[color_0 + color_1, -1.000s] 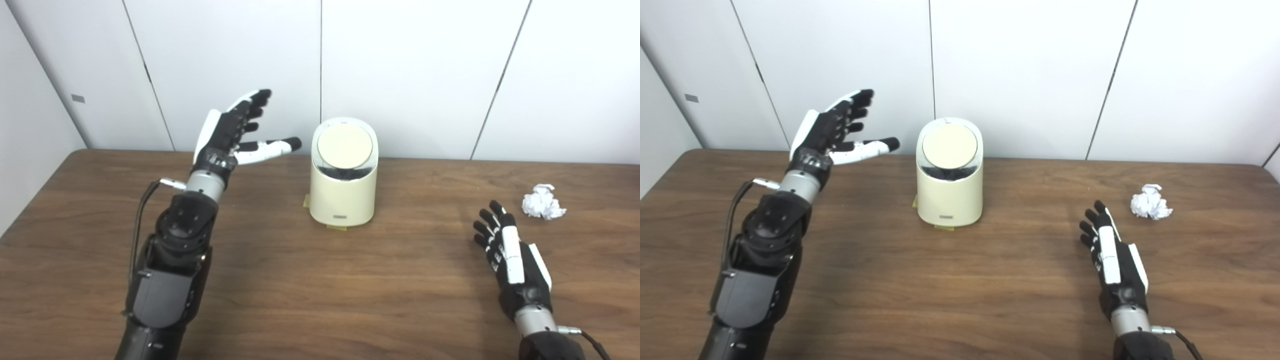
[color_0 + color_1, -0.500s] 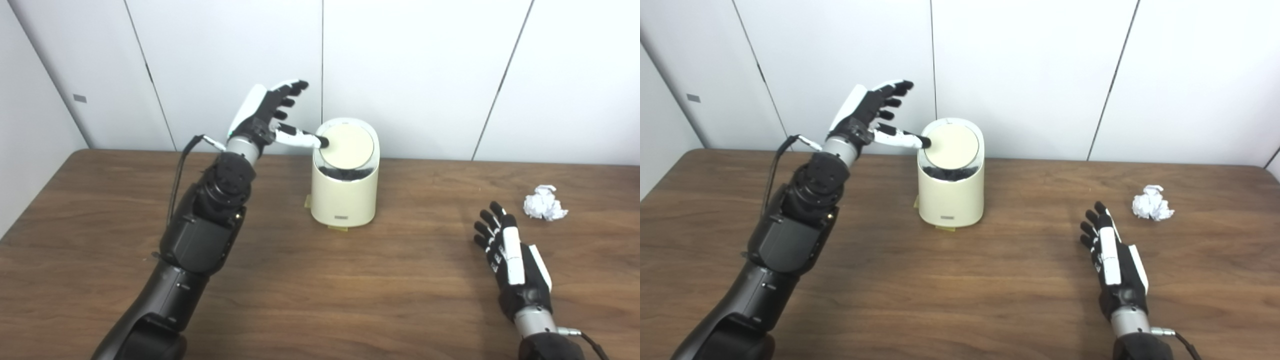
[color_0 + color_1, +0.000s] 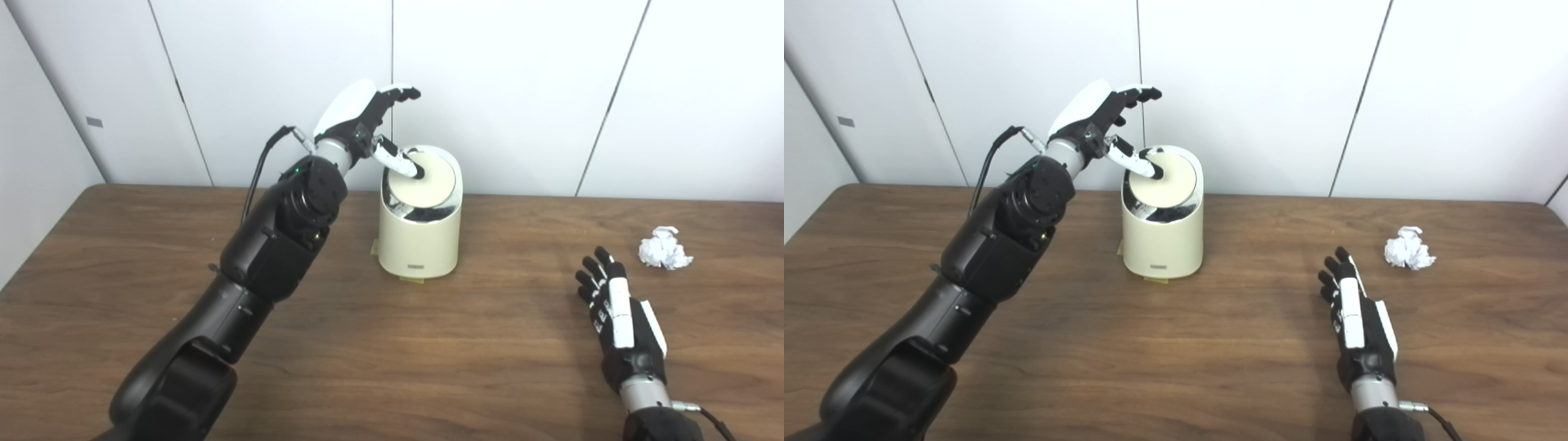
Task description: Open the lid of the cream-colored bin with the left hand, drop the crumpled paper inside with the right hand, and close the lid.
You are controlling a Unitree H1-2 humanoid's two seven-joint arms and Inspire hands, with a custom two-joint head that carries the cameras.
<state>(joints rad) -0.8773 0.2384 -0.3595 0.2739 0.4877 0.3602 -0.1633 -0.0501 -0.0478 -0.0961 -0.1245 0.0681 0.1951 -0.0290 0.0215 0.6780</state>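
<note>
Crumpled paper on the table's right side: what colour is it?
White, plain, no visible print. The crumpled paper shows best in the left eye view.

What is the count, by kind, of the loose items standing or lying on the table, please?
Bin: 1
Paper ball: 1
Total: 2
</note>
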